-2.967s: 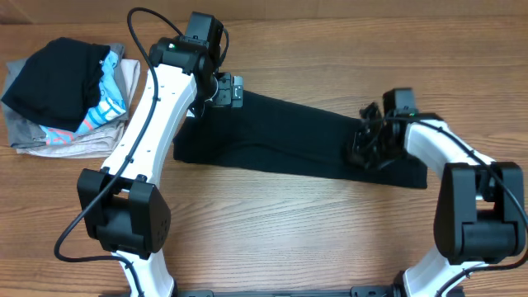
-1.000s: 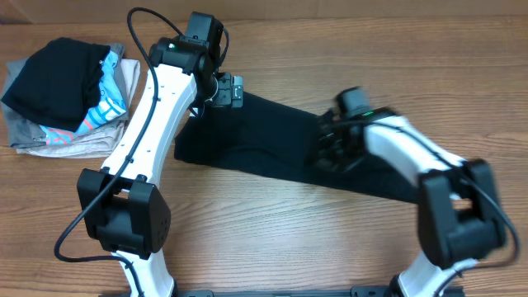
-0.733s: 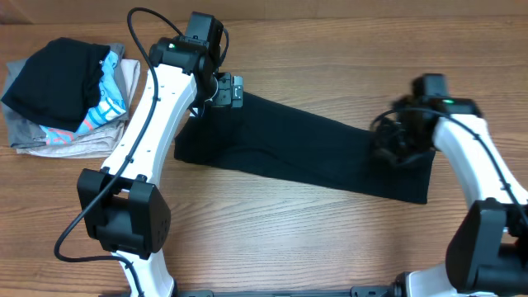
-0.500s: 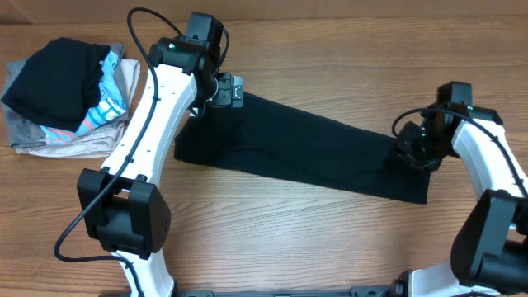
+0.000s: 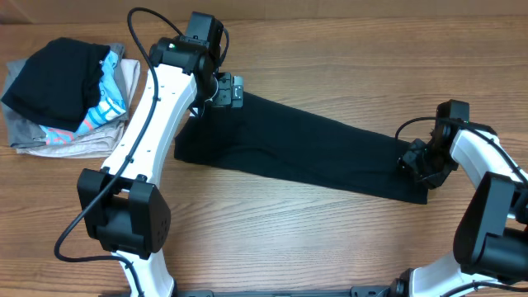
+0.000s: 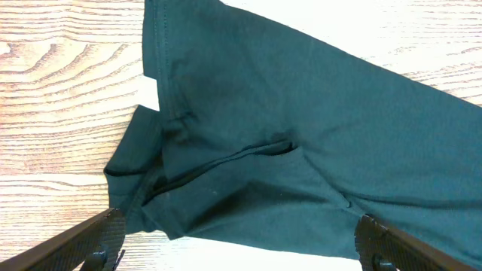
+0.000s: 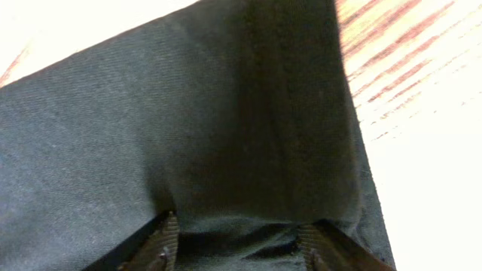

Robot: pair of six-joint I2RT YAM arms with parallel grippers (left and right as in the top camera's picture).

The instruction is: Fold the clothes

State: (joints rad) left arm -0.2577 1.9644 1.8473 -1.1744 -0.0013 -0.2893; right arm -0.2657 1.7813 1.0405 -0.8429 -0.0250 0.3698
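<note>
The clothes, a black T-shirt [image 5: 297, 144], lie as a long narrow strip running from the upper left to the lower right of the table. My left gripper [image 5: 227, 89] hovers wide open over the neck end, touching nothing. In the left wrist view the shirt [image 6: 301, 135] shows loose folds and a small white label [image 6: 151, 94], with the open gripper [image 6: 237, 245] above its lower edge. My right gripper [image 5: 421, 161] rests on the shirt's right end. The right wrist view has that gripper [image 7: 239, 241] open, a low ridge of black fabric [image 7: 188, 113] lying between the parted fingers [image 7: 167, 237].
A pile of folded garments [image 5: 62, 95], grey and turquoise-patterned with a black one on top, sits at the far left of the wooden table [image 5: 330, 239]. The left arm [image 5: 153, 124] stretches across the left side, over the shirt's left end.
My right gripper has gone further right, to the shirt's right end, drawing the fabric flat, and its jaws have parted. The left arm has not moved.
</note>
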